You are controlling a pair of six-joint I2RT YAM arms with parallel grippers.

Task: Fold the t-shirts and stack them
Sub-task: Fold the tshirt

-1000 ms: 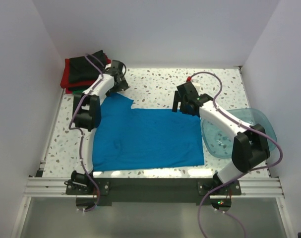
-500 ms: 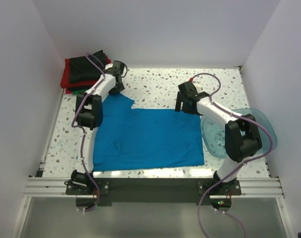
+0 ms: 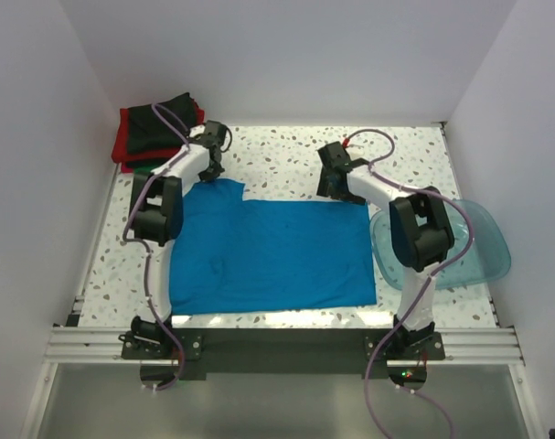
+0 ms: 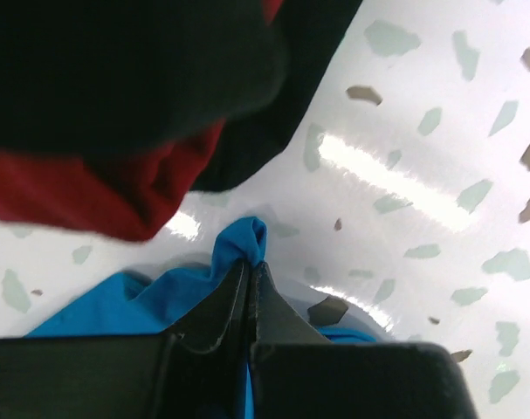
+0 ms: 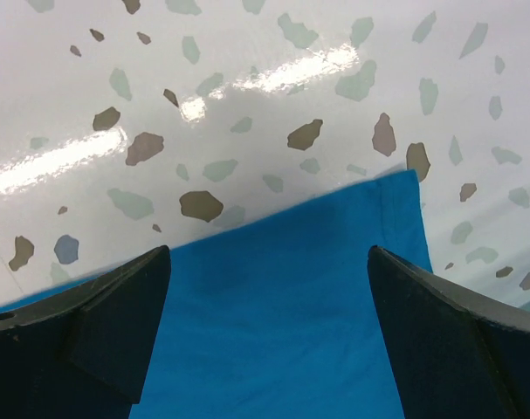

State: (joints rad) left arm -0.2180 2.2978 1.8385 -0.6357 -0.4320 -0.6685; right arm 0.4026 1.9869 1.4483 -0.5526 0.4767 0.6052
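A bright blue t-shirt [image 3: 268, 251] lies spread flat on the speckled table. My left gripper [image 3: 207, 170] is at its far left corner, next to the folded stack. In the left wrist view this gripper [image 4: 250, 262] is shut on a pinched fold of the blue t-shirt [image 4: 240, 237]. My right gripper [image 3: 331, 188] hovers over the far right edge of the shirt. Its fingers [image 5: 116, 305] stand wide open over the blue t-shirt [image 5: 282, 314] with nothing between them. The folded black t-shirt [image 3: 158, 123] lies on the red one [image 3: 123, 146] at the far left corner.
A translucent blue-green tub [image 3: 483, 247] sits at the right edge of the table, partly behind the right arm. White walls close in the left, back and right. The black shirt [image 4: 116, 70] and red shirt [image 4: 107, 196] lie just beyond the left fingertips.
My left gripper has shut on the far left corner of the blue shirt. My right gripper has moved away and left, over the shirt's far right edge, still open.
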